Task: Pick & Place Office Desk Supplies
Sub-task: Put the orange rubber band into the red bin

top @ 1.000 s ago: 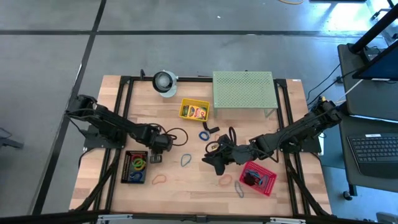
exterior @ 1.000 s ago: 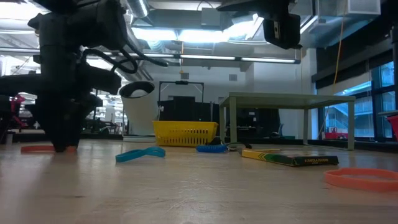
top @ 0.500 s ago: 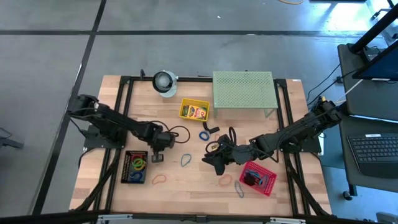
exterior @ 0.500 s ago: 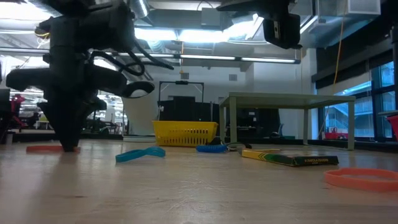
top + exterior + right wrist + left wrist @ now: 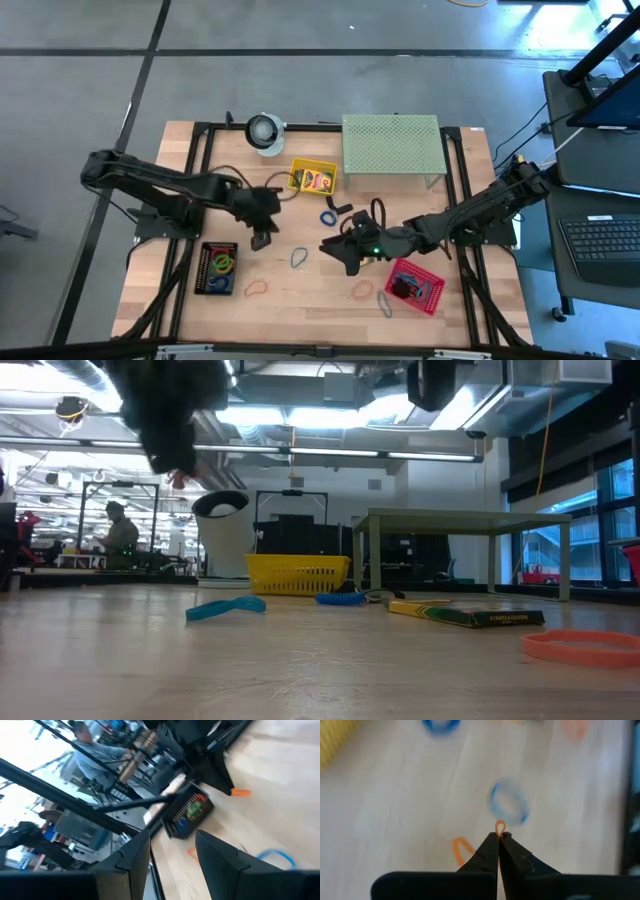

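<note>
Reaching in from 9 o'clock: left gripper [image 5: 264, 238] raised off the wooden table [image 5: 300, 300], fingers pressed together on a small orange rubber band [image 5: 500, 826]. At 6 o'clock of it, black tray [image 5: 217, 268] with coloured bands. At table centre, blue rubber band [image 5: 298, 258]. Stretched in from 3 o'clock: right gripper [image 5: 332, 250], raised, fingers apart, holding nothing, just at 9 o'clock of red basket [image 5: 414, 285].
</note>
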Available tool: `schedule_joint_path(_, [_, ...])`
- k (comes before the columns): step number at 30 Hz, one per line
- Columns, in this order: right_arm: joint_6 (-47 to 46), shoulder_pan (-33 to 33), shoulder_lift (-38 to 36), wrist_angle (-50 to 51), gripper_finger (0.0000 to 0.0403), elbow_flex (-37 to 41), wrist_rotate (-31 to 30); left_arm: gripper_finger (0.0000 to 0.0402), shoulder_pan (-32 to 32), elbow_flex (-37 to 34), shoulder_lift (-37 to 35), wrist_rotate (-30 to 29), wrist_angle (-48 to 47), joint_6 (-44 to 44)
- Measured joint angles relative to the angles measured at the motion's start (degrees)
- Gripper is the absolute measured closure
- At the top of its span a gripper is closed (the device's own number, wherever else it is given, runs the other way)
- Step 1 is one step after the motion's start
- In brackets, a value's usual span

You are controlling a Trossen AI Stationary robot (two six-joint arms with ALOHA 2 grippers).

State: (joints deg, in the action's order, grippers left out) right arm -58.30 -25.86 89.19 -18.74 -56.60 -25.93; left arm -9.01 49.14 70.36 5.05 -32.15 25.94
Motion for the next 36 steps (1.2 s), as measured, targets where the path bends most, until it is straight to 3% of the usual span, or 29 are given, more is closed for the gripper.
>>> schedule_joint_path(8, [5.2,1.7,0.0,-5.3,0.0241,0.0,-0.5,0.04,3.7,0.0,-6.6,0.1,15.8,4.9])
schedule_joint_path(16, [10.9,4.0,0.0,-7.2,0.0241,0.0,0.3,0.04,6.2,0.0,-6.5,2.9,34.1,7.0])
schedule_joint_path(26, [18.2,7.3,0.0,-6.6,0.0241,-3.8,1.5,0.04,6.3,0.0,-6.6,3.5,39.0,7.6])
schedule_joint_path(36, [17.6,10.3,0.0,-2.2,0.0241,-4.9,1.7,0.04,6.3,0.1,-6.6,3.7,43.1,9.6])
